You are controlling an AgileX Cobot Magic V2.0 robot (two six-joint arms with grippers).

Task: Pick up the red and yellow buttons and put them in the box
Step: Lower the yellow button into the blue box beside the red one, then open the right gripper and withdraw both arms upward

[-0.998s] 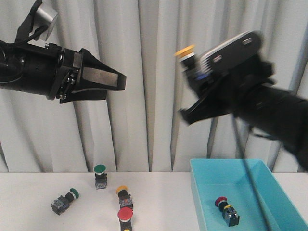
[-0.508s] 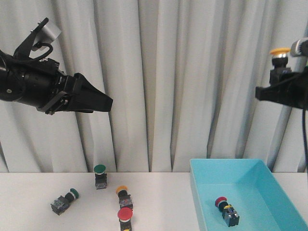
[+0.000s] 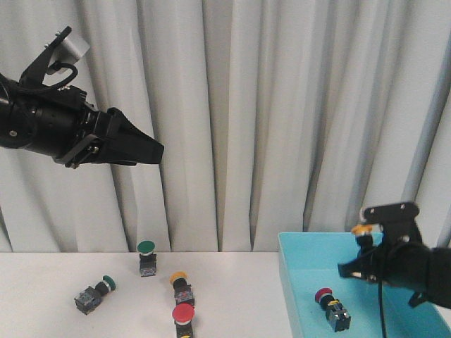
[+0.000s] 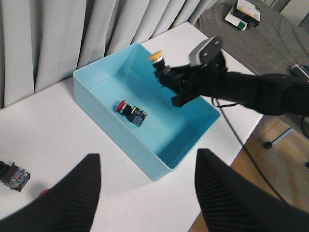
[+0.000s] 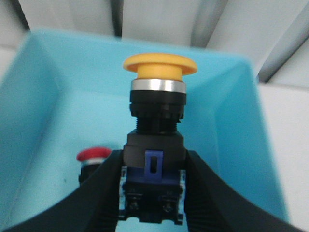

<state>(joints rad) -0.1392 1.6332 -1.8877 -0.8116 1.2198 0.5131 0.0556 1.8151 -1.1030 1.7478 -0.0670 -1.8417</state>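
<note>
Right pincer (image 5: pixel 153 203) clamped on yellow button (image 5: pixel 157 145) by blocky body over box (image 3: pixel 296 282), rigid and light; left pincer (image 4: pixel 145 193) spread wide, empty.

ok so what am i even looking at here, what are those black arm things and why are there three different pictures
It is one robot with two black arms, each ending in a two-fingered gripper. The wide picture looks forward from the robot over a white table toward a curtain. The other two come from small cameras on the wrists, so they look past each arm's own fingers.

The left gripper hangs high in the air, open and empty. The right gripper is shut on a yellow-capped button and holds it cap up over the turquoise box.

A red-capped button lies on its side in the box. On the table are two green-capped buttons, another yellow one and another red one.
</note>
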